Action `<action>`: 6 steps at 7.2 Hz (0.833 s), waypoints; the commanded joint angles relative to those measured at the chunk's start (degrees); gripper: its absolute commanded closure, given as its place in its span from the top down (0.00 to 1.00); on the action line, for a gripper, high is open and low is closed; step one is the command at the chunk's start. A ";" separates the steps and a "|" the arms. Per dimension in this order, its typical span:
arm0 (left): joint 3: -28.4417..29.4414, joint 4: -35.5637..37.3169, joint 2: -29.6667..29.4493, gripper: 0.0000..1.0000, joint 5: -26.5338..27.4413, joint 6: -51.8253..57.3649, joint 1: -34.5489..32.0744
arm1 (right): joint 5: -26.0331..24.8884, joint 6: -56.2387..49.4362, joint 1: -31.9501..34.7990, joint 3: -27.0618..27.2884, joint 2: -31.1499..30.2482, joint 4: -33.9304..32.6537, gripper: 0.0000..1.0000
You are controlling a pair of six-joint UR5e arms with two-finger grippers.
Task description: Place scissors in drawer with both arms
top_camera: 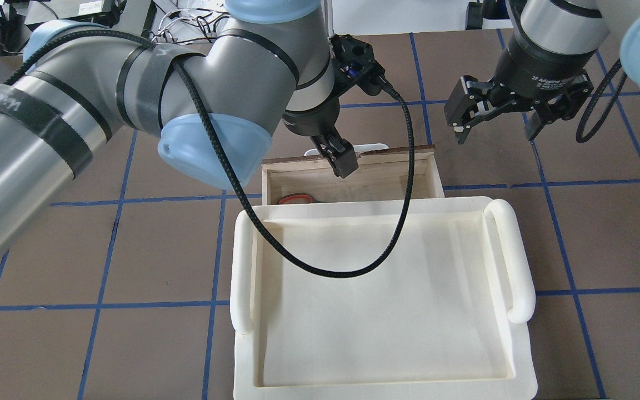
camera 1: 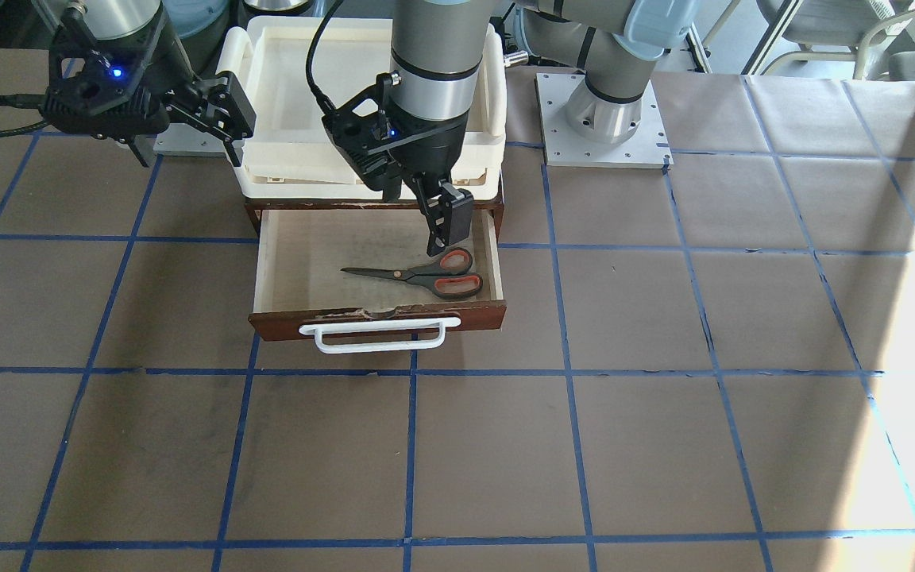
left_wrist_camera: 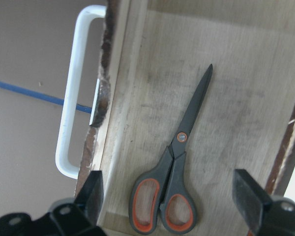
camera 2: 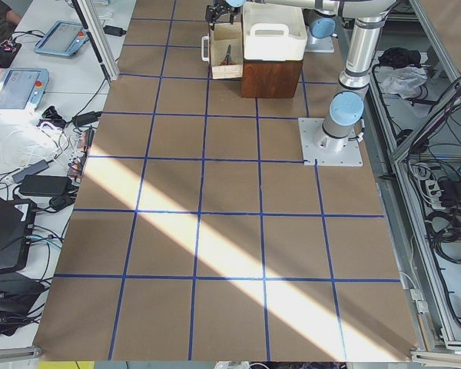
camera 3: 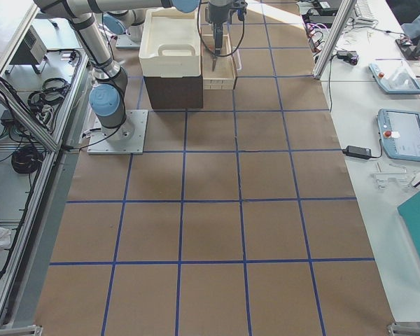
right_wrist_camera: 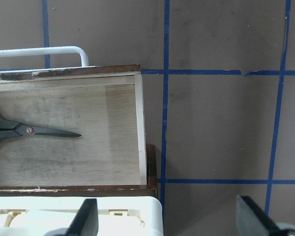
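The scissors lay flat inside the open drawer, beneath the left gripper, spread and empty, so if the equally open, empty right gripper pushed the drawer shut early, its front would pass beneath the left one, which hung well above the drawer.

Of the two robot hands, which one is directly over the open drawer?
The left hand: it hangs open over the scissors lying inside the drawer. The right hand, also open, is off to the drawer's side.
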 commanded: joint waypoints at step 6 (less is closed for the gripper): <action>1.19 -8.09 4.55 1.00 -0.42 -20.05 24.20 | 0.14 -0.08 0.00 0.00 0.11 -4.39 1.00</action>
